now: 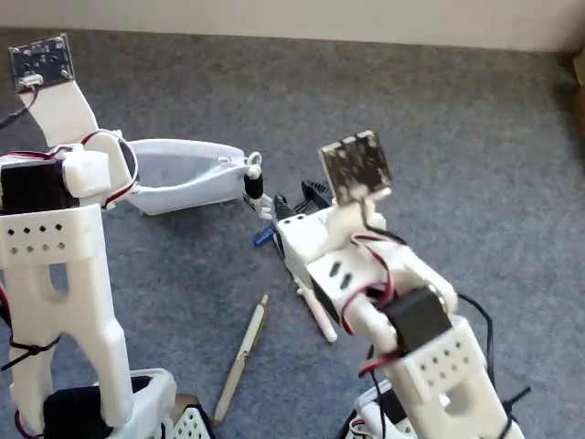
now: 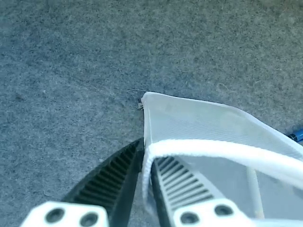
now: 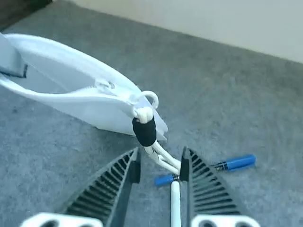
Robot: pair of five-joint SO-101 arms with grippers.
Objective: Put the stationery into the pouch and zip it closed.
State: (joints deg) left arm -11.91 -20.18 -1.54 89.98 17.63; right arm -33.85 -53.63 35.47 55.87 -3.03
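Note:
The white mesh pouch [image 1: 183,174] is held above the grey carpet, and its zipper pull ends in a black bead [image 1: 253,184] on a white cord. My left gripper [image 2: 147,163] is shut on the pouch's [image 2: 203,127] end edge. At the zipper end, my right gripper [image 3: 159,163] stands open, with the cord [image 3: 163,160] of the black bead [image 3: 144,130] running between its fingers close to one of them. A blue pen [image 3: 234,163] lies behind that finger. A white pen [image 3: 175,203] lies below the gripper. Nearer the front, a beige pen [image 1: 242,357] rests on the carpet.
The white pen [image 1: 315,311] lies below the right gripper. A pale wall runs along the far edge of the carpet [image 1: 475,119]. Open carpet stretches to the right and behind the pouch.

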